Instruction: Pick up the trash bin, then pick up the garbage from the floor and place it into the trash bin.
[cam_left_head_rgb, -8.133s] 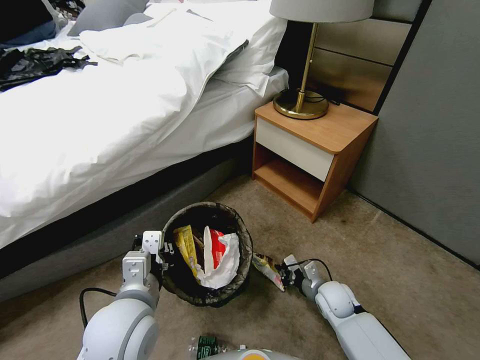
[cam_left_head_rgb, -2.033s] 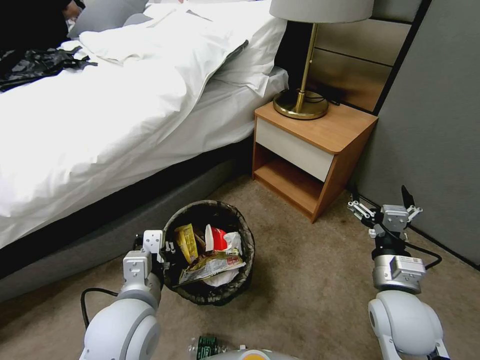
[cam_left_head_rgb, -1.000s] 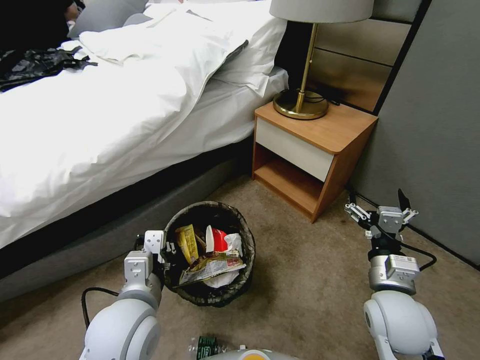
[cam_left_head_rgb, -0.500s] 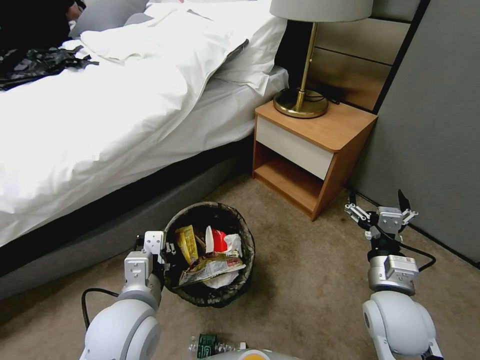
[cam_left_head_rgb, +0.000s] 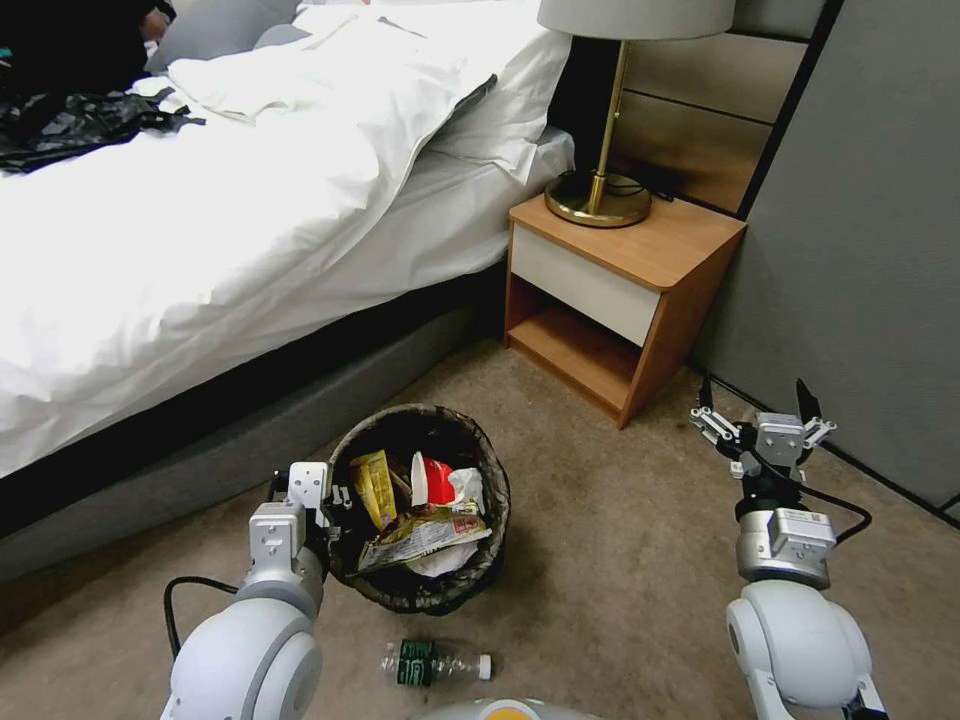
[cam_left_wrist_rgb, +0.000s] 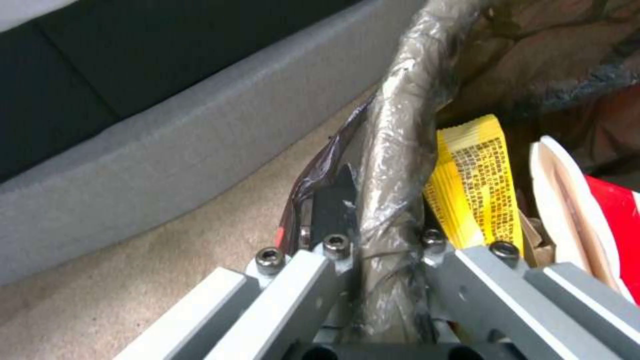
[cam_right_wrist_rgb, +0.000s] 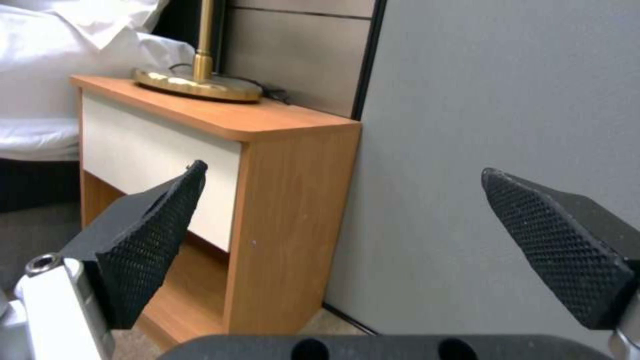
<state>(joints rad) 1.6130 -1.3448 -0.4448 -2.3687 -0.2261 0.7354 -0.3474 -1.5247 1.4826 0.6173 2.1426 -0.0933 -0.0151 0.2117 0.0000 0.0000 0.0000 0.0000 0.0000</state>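
two grippers are in view. the left gripper has its jaws pinched on the bag-lined rim of the trash bin, which holds garbage. the right gripper, raised near the nightstand, has jaws spread wide, empty.

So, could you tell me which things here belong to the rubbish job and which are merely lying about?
Part of the job:
- trash bin, rim held by the left gripper
- garbage inside it
- plastic bottle on the carpet
- right gripper, open and raised

Lying about:
- nightstand
- lamp
- bed
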